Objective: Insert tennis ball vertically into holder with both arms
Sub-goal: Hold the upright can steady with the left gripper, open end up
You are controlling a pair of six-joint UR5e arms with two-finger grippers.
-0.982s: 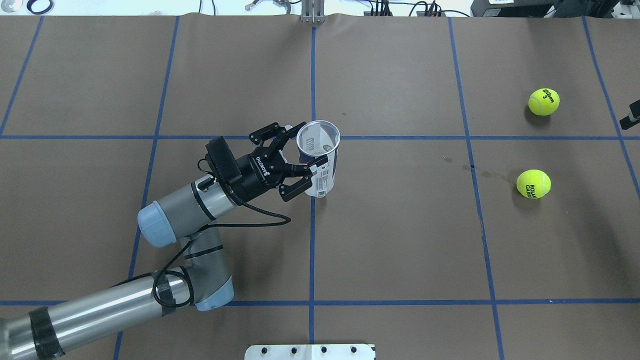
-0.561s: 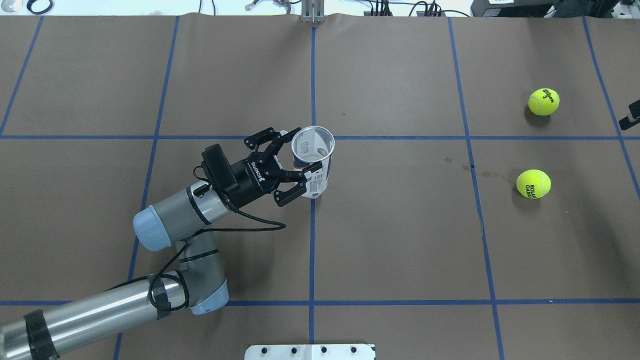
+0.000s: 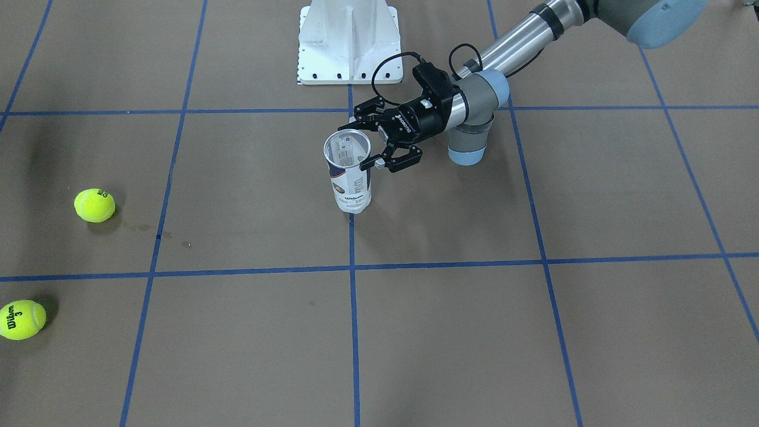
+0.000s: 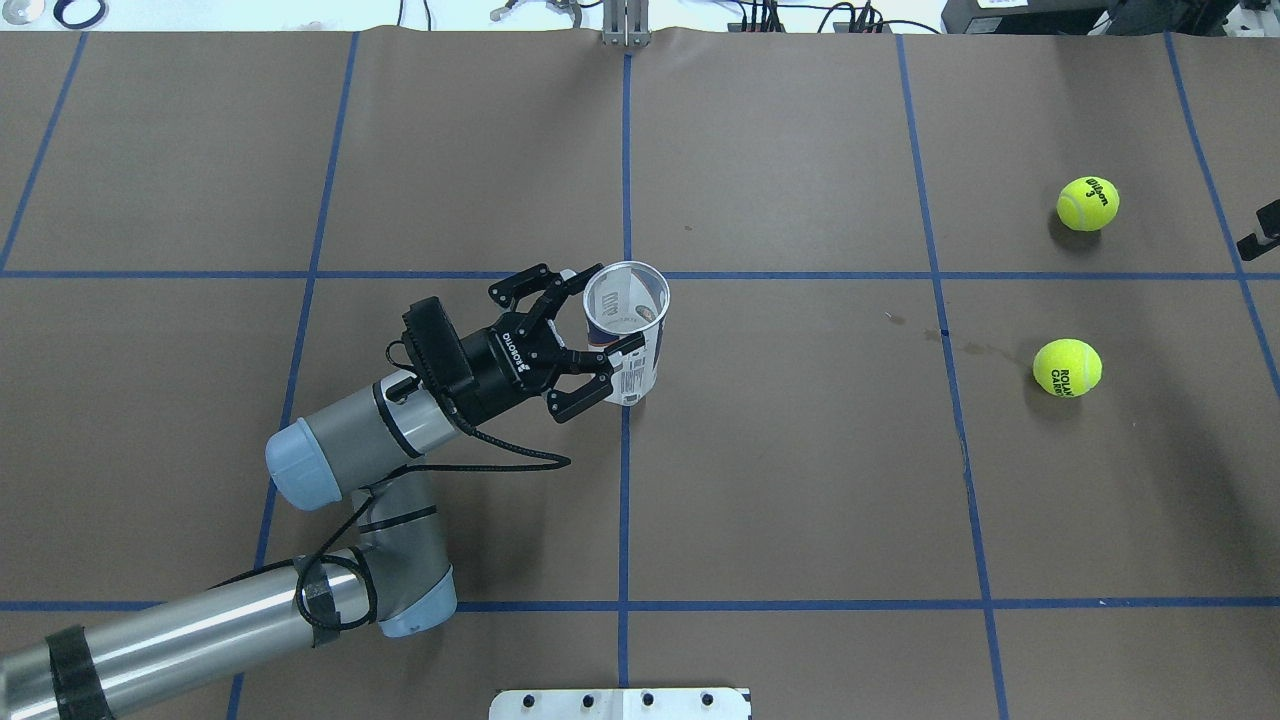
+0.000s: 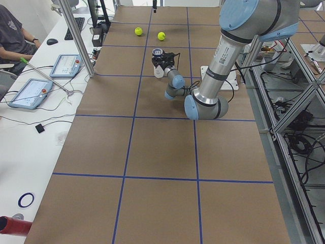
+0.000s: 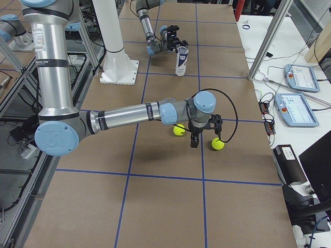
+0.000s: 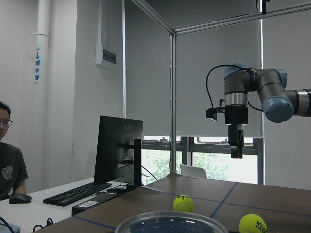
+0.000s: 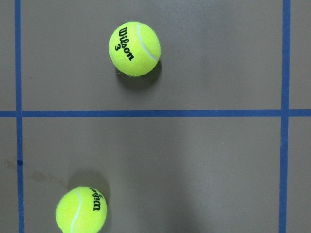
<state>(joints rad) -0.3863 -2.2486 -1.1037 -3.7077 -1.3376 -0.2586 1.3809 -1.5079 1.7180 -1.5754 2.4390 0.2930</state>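
Note:
The holder (image 4: 634, 352), a clear can with a white and navy label, stands upright and open-topped near the table's middle; it also shows in the front view (image 3: 352, 184). My left gripper (image 4: 604, 312) is shut on its upper part from the side, also seen from the front (image 3: 362, 146). Two yellow tennis balls lie far right: a Wilson one (image 4: 1087, 203) and a nearer one (image 4: 1067, 367). My right gripper (image 6: 195, 138) points down above and between them; it is open. The right wrist view shows both balls (image 8: 134, 48) (image 8: 81, 212), no fingers.
The white robot base plate (image 3: 348, 41) sits at the table's robot-side edge. Blue tape lines (image 4: 623, 480) grid the brown table cover. A desk with tablets (image 5: 28, 94) and a seated person (image 5: 10, 30) runs along the far side.
My left gripper has shifted the holder a little to the left and toward the robot, still upright. The balls have not moved.

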